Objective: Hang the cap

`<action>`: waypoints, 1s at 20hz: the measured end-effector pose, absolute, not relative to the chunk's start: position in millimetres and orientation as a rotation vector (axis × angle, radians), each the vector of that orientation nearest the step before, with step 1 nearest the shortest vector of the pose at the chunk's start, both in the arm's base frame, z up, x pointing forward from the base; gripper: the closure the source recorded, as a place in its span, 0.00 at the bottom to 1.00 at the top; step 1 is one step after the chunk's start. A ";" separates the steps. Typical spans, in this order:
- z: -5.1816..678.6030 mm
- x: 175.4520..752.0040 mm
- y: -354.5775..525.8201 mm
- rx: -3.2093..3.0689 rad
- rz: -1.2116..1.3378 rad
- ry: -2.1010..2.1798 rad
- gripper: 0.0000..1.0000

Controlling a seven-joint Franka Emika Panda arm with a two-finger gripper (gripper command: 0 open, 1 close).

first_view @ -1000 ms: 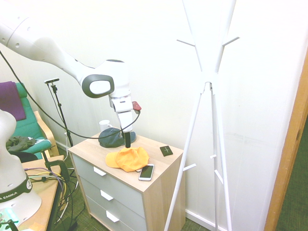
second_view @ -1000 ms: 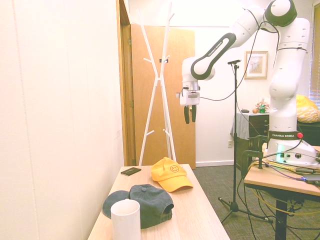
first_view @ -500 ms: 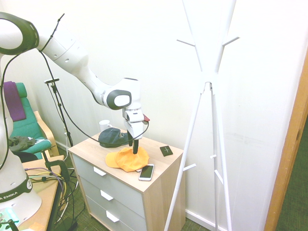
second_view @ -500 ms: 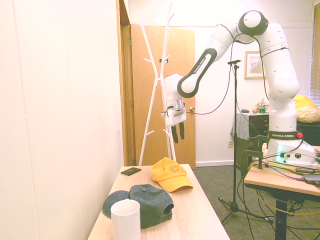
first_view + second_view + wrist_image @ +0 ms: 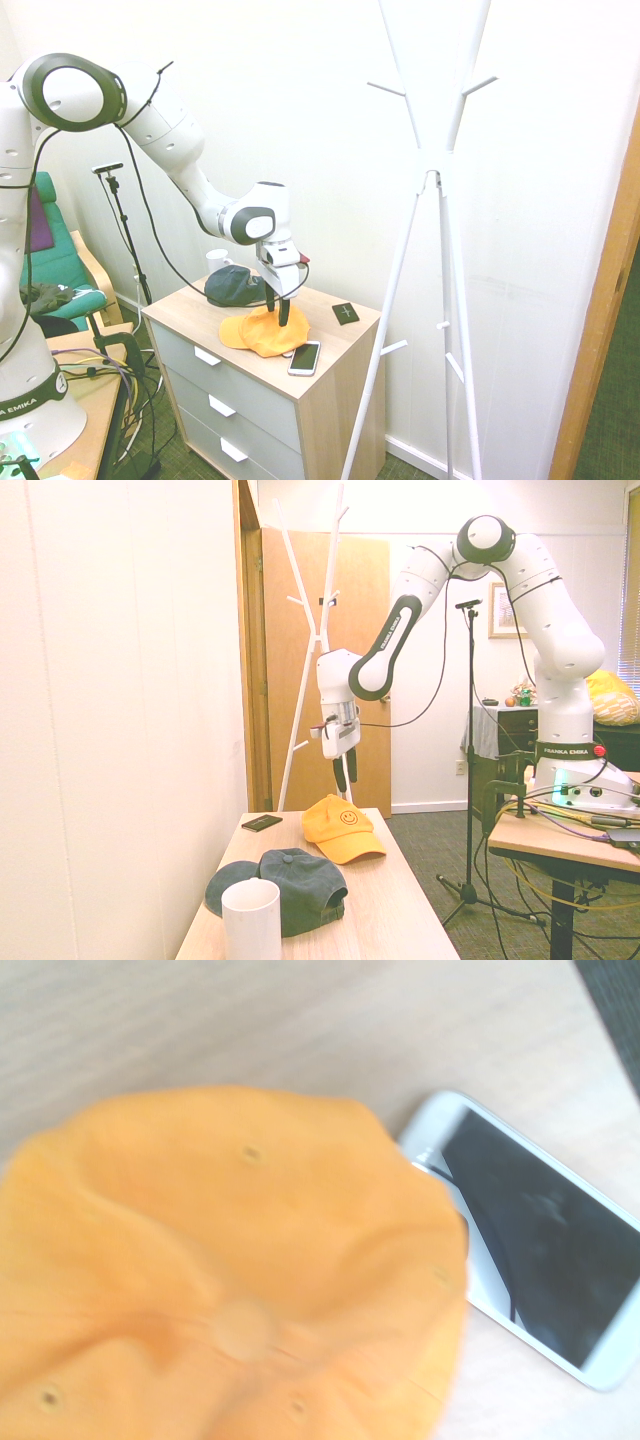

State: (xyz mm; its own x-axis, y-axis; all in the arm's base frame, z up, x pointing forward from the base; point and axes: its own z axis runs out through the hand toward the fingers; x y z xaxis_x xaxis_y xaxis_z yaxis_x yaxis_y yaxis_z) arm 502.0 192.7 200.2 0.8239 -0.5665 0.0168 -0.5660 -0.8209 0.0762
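Cap on dresser, just under pincer

The cap is soft yellow-orange cloth — matt, a bit wrinkled, with 1 cloth button on top. The dark cap is soft cloth too, dull and faded-looking. The dresser top is pale wood, smooth, with fine grain lines. The drawer fronts look smooth and grey. The phone has a shiny black glass face and a smooth white rim. The mug is smooth and white. The coat stand is smooth and white — what it is made of is not clear.
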 end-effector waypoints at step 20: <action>187.0 518.9 226.1 2.965 0.043 -0.859 1.00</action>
State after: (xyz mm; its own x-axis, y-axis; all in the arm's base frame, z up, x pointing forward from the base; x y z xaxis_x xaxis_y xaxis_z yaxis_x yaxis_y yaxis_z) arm 518.9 226.1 187.0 0.8448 -0.5335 0.0421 -0.5350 -0.8437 0.0442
